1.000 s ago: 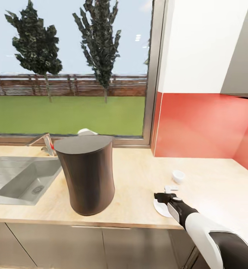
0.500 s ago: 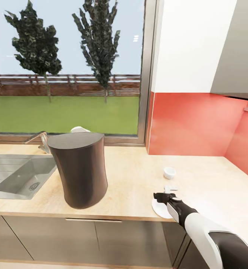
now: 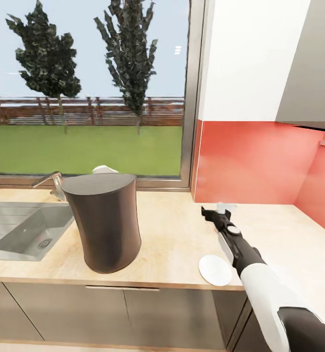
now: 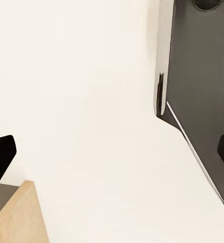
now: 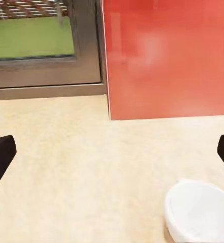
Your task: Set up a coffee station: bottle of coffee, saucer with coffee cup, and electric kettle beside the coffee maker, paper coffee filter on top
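- Standing left of centre in the head view, the coffee maker [image 3: 105, 222] rests upright on the kitchen countertop [image 3: 172, 244], a beige surface, with the sink [image 3: 20, 234] at the frame's left edge.
- The saucer [image 3: 214, 270] lies flat near the front edge, lower centre-right, apart from the coffee maker.
- The right gripper [image 3: 216, 213] reaches out above the surface at centre-right, past the saucer; the coffee cup is hidden there.
- In the left wrist view, the left gripper [image 4: 112, 157] has its jaws spread wide, dark tips at both frame edges, facing the pale floor and a dark panel [image 4: 203, 96].
- In the right wrist view, the jaws are spread, and the coffee cup [image 5: 200, 212] sits at lower right on the surface, before the red wall [image 5: 167, 55].
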You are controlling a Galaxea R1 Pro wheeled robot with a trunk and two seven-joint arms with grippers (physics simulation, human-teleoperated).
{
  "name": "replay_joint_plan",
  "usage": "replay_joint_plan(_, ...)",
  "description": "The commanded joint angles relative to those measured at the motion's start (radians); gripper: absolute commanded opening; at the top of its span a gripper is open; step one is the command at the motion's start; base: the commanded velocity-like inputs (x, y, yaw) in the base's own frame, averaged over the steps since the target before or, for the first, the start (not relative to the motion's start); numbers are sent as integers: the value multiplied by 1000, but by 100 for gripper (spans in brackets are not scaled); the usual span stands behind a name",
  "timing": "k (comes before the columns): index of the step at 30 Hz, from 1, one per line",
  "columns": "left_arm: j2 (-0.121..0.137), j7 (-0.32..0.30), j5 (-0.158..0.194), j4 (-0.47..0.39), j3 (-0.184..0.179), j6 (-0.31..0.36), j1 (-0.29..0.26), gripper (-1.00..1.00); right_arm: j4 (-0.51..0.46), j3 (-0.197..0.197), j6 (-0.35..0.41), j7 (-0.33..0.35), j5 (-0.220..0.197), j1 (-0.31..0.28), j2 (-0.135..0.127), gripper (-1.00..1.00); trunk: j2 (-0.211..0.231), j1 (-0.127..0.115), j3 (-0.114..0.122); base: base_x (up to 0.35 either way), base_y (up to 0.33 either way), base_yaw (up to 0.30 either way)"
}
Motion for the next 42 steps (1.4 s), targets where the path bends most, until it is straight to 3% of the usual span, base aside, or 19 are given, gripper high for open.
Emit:
replay_joint_plan(1, 0, 1, 8, -1, -9, -7, -1, 100, -28, -2, -2, 0, -1, -1, 1, 100, -2, 1, -2, 0, 0, 0)
replay_joint_plan(7, 1, -2, 7, -67, -13, -31, -2, 100, -191, 1, 18, 5, -2, -1, -3, 100, -2, 1, -2, 0, 0, 0)
replay_joint_plan(11, 8, -1, 4, -155, -14, -119, -6, 100, -246, 2, 165, 7, -3, -1, -2, 100, -2, 1, -2, 0, 0, 0)
replay_joint_plan(18, 10, 3, 6, -164, -12, -158, -12, 100, -246, 3, 193, 7, -6, -1, 6, 100, -2, 1, -1, -1, 1, -31)
replay_joint_plan(23, 12, 5, 7, -177, -11, -161, -13, 100, -242, 3, 196, 7, -7, -1, 41, 100, -2, 1, 0, -145, 131, -234)
replay_joint_plan(28, 13, 5, 7, -182, -9, -162, -13, 100, -239, 3, 196, 7, -7, -1, 57, 100, -2, 1, 0, -224, 203, -288)
replay_joint_plan(35, 15, 7, 6, -183, -8, -162, -14, 100, -237, 3, 196, 6, -7, 0, 60, 100, -2, 1, 0, -237, 215, -285)
replay_joint_plan(42, 12, 7, 6, -183, -8, -160, -16, 100, -240, 3, 197, 6, -6, -1, 60, 100, -2, 1, 0, -236, 220, -24)
